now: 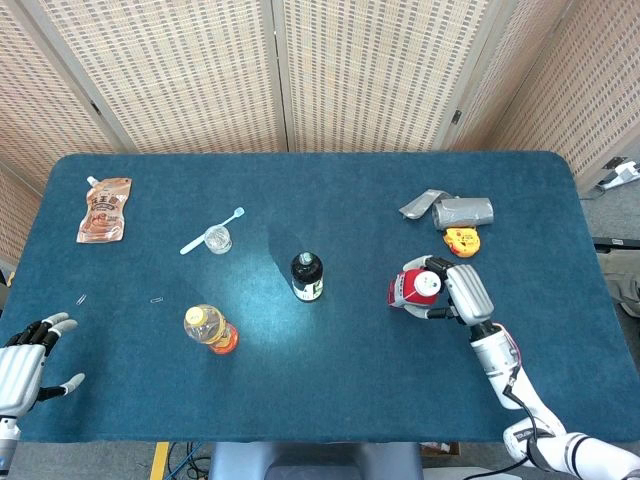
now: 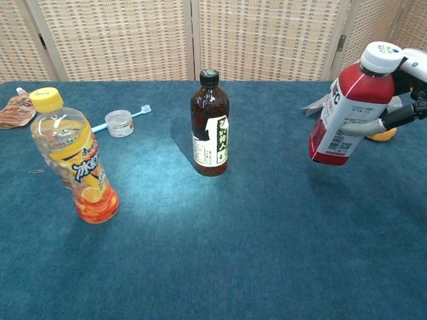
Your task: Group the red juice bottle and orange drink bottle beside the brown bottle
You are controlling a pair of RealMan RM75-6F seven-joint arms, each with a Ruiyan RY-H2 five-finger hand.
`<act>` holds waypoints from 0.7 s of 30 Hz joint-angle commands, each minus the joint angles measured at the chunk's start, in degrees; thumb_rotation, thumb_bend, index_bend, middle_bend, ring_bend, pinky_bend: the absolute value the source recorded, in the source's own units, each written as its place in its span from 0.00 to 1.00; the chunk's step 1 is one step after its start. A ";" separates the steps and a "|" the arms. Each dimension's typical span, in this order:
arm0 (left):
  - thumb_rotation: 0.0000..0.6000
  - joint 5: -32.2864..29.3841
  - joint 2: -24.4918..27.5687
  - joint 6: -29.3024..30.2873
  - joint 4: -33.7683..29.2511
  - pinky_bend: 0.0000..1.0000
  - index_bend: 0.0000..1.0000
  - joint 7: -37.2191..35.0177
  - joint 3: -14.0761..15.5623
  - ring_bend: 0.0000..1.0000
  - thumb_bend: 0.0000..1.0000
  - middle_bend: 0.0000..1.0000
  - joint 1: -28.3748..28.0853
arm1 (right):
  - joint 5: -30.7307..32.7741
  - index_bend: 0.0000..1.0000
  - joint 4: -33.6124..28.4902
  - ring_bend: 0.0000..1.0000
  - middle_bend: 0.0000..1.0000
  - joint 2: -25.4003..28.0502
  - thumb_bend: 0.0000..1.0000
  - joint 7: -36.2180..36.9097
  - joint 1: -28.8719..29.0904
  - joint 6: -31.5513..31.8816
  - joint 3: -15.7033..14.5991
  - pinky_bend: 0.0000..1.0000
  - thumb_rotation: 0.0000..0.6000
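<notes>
From the head view, your blue felt-covered table (image 1: 340, 190) stands before woven screens (image 1: 190, 70); your right hand (image 1: 462, 293) grips the red plastic juice bottle (image 1: 412, 288), your left hand (image 1: 25, 365) spread and holding nothing. From the chest view, that bottle (image 2: 347, 110) hangs tilted above the cloth, right of the brown glass bottle (image 2: 209, 127); the orange drink bottle (image 2: 72, 157) stands left.

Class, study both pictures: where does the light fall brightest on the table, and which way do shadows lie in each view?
Head view: a bright pool of light lies on the table around the brown bottle. Chest view: the same patch shows before that bottle, with the orange drink bottle sharply lit; a soft shadow lies under the lifted red juice bottle, held by the right hand.
</notes>
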 commanded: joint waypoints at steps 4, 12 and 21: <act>1.00 -0.40 0.10 -0.17 0.15 0.30 0.26 -0.37 -0.17 0.19 0.05 0.20 -0.03 | 2.57 0.52 4.06 0.57 0.60 -2.72 0.26 0.32 3.05 -3.22 2.06 0.68 1.00; 1.00 -1.12 0.29 0.13 1.22 0.30 0.26 -0.17 -0.78 0.19 0.05 0.20 -0.06 | 4.36 0.52 10.56 0.57 0.60 -6.81 0.26 3.06 5.98 -5.66 3.29 0.68 1.00; 1.00 -2.05 1.19 0.01 1.44 0.32 0.26 -1.73 -0.97 0.19 0.06 0.21 0.30 | 4.46 0.52 16.91 0.57 0.60 -10.78 0.27 7.24 9.23 -7.93 3.40 0.68 1.00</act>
